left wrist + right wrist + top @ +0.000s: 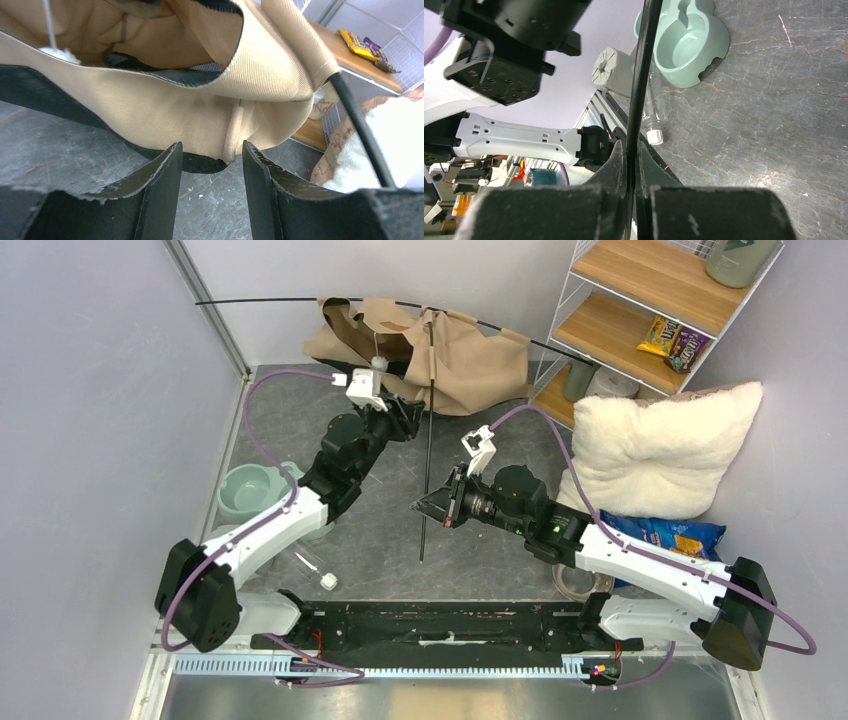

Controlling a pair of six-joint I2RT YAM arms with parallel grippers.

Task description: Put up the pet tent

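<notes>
Pet tent (440, 355) slumped at twelve o'clock on the table (290, 420); left fingers (160, 180) spread apart, close before its black hem; right fingers (616, 160) clenched on black pole (644, 60) at centre

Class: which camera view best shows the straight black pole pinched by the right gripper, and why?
Top external: the pole shows nearly whole, from the tent past the right gripper. Right wrist shows only a close stretch in the grip. Left wrist shows a black pole, perhaps the same.
</notes>
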